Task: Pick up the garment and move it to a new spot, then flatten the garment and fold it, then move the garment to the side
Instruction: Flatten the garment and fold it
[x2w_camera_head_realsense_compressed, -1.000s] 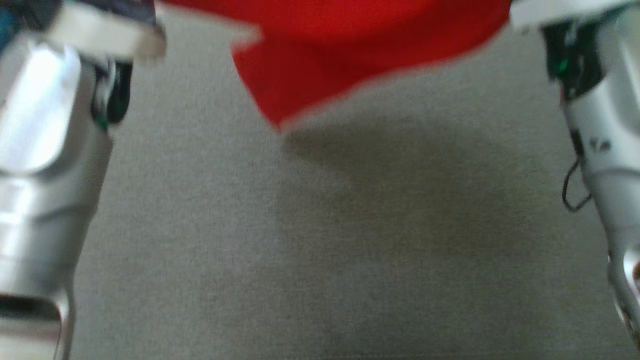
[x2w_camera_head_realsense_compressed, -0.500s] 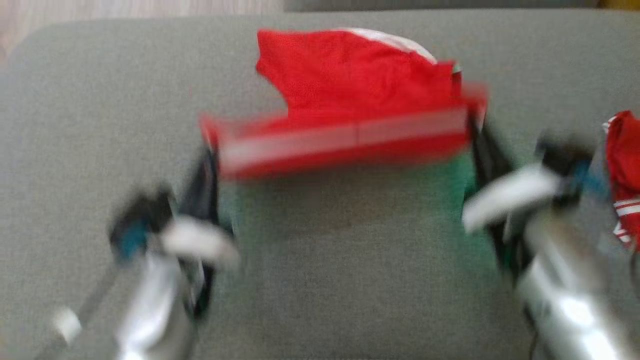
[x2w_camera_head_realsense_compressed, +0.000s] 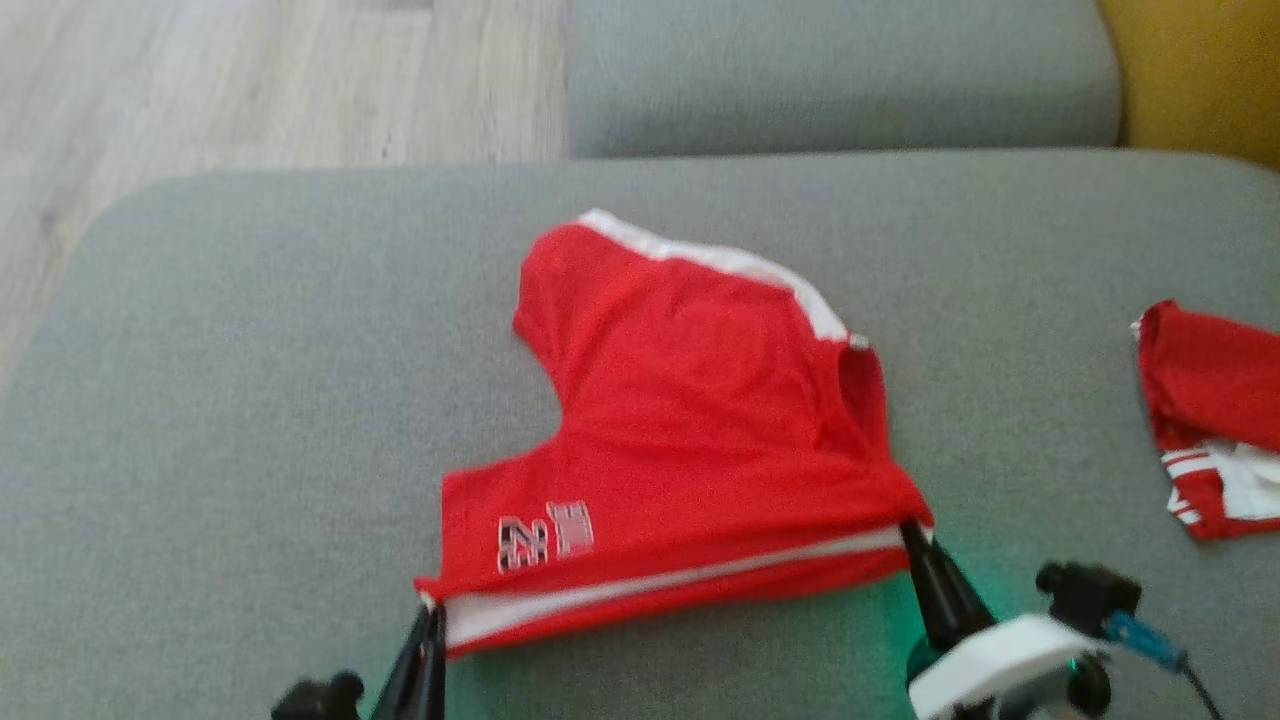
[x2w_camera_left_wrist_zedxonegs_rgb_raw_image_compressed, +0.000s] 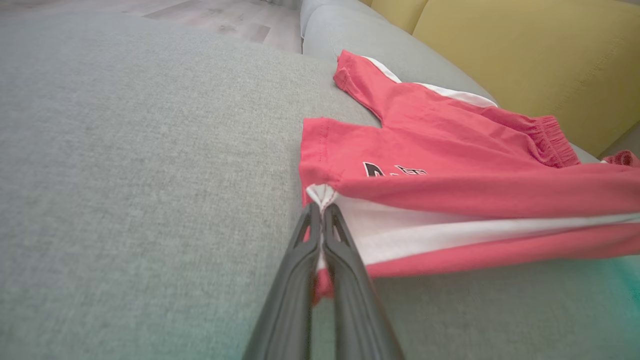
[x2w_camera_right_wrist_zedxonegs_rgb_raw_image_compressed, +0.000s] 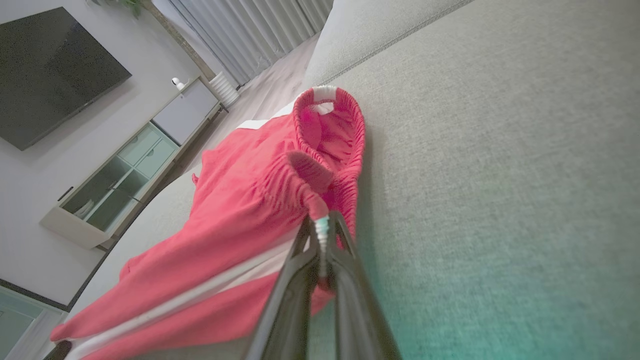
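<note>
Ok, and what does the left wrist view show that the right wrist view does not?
The left wrist view gives the printed number on the garment, a yellow backrest, and the left hand shut on a white-striped corner. The right wrist view gives instead a television, a glass-door cabinet, curtains, and the right hand shut on the gathered end. Both share the red garment on the grey sofa.

Left claw (x2w_camera_head_realsense_compressed: 432, 615), right claw (x2w_camera_head_realsense_compressed: 910, 532): slim black. White wrist housing (x2w_camera_head_realsense_compressed: 1000, 662), blue plug (x2w_camera_head_realsense_compressed: 1140, 634).
</note>
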